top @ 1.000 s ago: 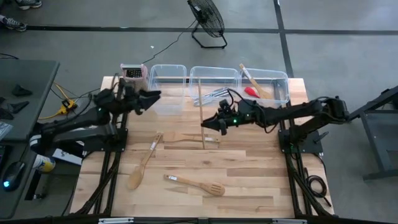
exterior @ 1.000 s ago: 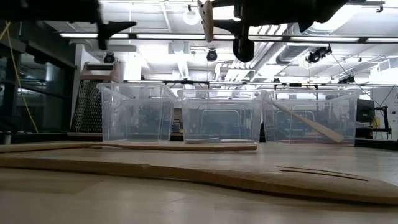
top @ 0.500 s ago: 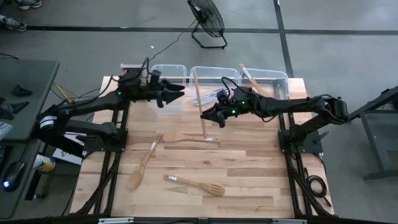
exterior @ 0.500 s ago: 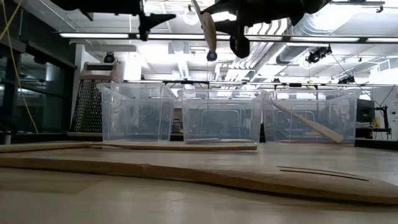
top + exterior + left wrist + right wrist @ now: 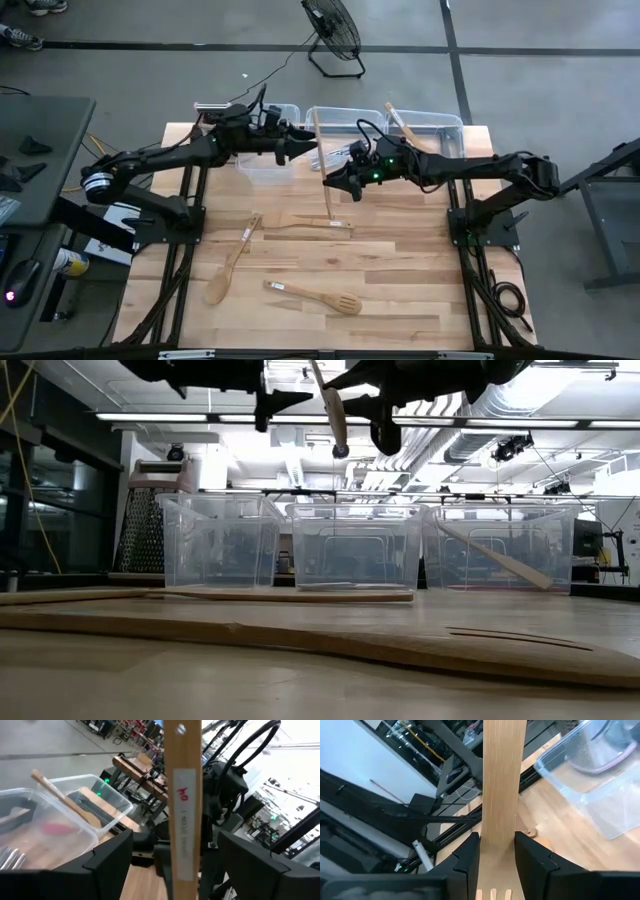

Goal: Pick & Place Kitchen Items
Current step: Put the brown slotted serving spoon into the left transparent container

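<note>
My right gripper (image 5: 328, 186) is shut on a light wooden slotted spatula (image 5: 320, 150), held high over the table in front of the clear tubs. In the low view the spatula (image 5: 333, 410) slants near the picture's top. My left gripper (image 5: 308, 143) is open. Its fingers (image 5: 112, 862) stand on either side of the spatula's labelled handle (image 5: 182, 795) near the end with the hole, with gaps showing on both sides. A wooden spoon (image 5: 230, 262), a second slotted spatula (image 5: 312, 297) and another wooden utensil (image 5: 300, 222) lie flat on the table. My right gripper pinches the spatula between its two fingers (image 5: 467, 860) at the neck (image 5: 498, 827), just past the slotted head (image 5: 492, 894). The fingers come from the table's right and lie across the spatula. It is lifted clear, its handle reaching toward the far edge.
Three clear tubs (image 5: 270, 130) (image 5: 345, 122) (image 5: 435, 128) stand in a row along the far edge. The right one holds a red spatula (image 5: 403, 146) and a wooden spoon; the middle one holds metal cutlery. A box grater (image 5: 215, 118) stands at the far left corner.
My left arm has swung toward the table's right, from beside the grater to the spatula's handle, and its open fingers now stand around it. My right gripper has moved a little toward the far edge, still shut on the spatula.
</note>
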You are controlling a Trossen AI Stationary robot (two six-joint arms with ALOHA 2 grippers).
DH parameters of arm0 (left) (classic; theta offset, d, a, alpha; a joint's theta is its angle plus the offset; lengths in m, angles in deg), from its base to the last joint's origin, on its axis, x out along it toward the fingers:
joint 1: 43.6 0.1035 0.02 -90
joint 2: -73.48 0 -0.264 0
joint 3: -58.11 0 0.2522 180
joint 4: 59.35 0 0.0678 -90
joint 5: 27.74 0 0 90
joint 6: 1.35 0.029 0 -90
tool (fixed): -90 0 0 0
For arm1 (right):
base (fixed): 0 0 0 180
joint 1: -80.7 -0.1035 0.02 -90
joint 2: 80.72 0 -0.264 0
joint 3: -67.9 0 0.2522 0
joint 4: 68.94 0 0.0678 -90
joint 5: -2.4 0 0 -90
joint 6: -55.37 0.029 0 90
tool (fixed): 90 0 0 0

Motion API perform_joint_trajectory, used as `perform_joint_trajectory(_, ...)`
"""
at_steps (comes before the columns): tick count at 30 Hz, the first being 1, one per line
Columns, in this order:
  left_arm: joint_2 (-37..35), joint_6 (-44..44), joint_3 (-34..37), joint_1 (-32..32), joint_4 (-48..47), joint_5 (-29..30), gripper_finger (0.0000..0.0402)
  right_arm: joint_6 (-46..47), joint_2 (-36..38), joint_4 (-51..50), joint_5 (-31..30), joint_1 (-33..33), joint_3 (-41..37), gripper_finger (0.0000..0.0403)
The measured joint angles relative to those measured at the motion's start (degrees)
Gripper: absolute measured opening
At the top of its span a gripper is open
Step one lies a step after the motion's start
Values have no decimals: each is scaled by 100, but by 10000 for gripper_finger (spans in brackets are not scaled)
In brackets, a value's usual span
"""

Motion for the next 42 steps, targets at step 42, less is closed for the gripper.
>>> perform_joint_trajectory(42, 505, 43, -313, -23, -72, 9, 161, -25, 0, -398, -33, 97, 0, 97)
